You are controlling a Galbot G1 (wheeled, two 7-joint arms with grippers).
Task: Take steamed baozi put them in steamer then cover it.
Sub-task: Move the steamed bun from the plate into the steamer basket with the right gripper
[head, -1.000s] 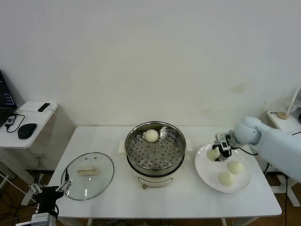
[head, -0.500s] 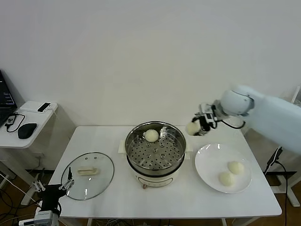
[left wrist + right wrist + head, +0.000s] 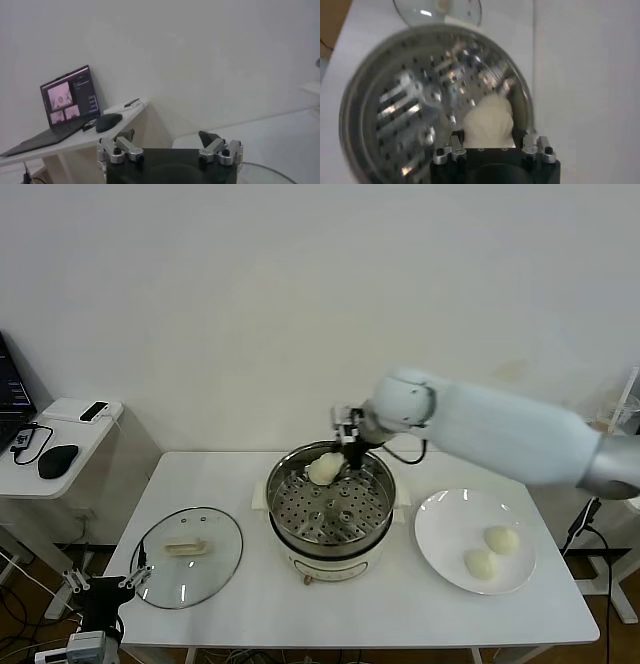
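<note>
A white table (image 3: 220, 484) stood against a plain white wall (image 3: 300, 304). On its right part lay a flat white plate (image 3: 445, 529). Left of the table, a small white side desk (image 3: 60, 454) carried an open laptop (image 3: 67, 97), a black mouse (image 3: 57, 461) near it, and a small dark device (image 3: 93, 411) at the back corner. Cables (image 3: 20, 584) trailed on the floor below the desk.

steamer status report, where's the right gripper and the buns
Right gripper over steamer back rim, shut on a baozi. Two baozi on plate. Left gripper open, parked above table height. Cover off.
</note>
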